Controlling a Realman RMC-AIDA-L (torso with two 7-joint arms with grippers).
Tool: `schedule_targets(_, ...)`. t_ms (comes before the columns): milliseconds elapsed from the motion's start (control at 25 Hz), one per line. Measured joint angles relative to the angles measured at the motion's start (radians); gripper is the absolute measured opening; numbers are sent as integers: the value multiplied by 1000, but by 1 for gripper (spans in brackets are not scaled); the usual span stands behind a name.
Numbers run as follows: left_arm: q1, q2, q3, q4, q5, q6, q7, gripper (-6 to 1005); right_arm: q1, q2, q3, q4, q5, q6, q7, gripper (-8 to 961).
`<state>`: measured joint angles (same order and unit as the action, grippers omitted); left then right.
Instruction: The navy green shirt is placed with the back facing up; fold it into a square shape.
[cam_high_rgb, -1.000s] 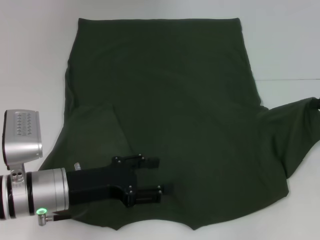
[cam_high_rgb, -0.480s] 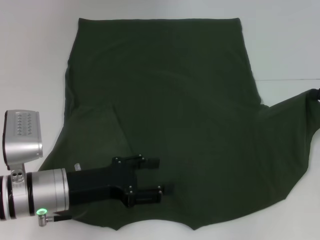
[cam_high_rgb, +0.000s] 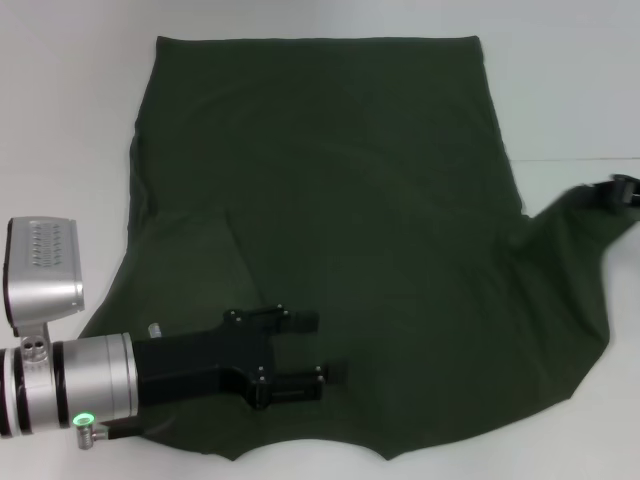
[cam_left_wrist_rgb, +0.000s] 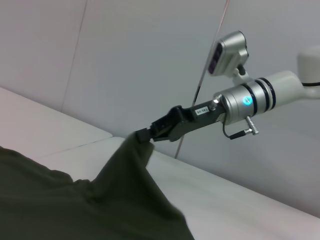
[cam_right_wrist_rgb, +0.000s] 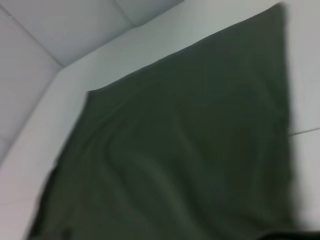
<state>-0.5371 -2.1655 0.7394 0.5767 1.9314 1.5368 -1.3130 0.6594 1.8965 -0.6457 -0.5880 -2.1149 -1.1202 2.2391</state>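
Note:
The navy green shirt (cam_high_rgb: 340, 220) lies spread on the white table, plain back up, its left sleeve folded in over the body. My left gripper (cam_high_rgb: 322, 347) is open and empty, low over the shirt's near edge. My right gripper (cam_high_rgb: 620, 192) is at the far right edge, shut on the right sleeve and holding it up off the table. The left wrist view shows that right gripper (cam_left_wrist_rgb: 149, 134) pinching the raised tip of the sleeve, with the cloth hanging in a peak below it. The right wrist view looks down over the shirt (cam_right_wrist_rgb: 175, 145).
The white table (cam_high_rgb: 570, 80) shows bare around the shirt's far and right sides, with a seam line (cam_high_rgb: 580, 159) on the right. Pale wall panels (cam_left_wrist_rgb: 125, 60) stand behind the table.
My right gripper has come a little inward into view with the right sleeve, which now stands higher and hangs slack. The left gripper has not moved.

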Motion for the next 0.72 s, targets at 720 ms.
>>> schedule_targets(720,5,1,-28,5,0,-13,0,795,154,180,-59,46,113,44,-23,278)
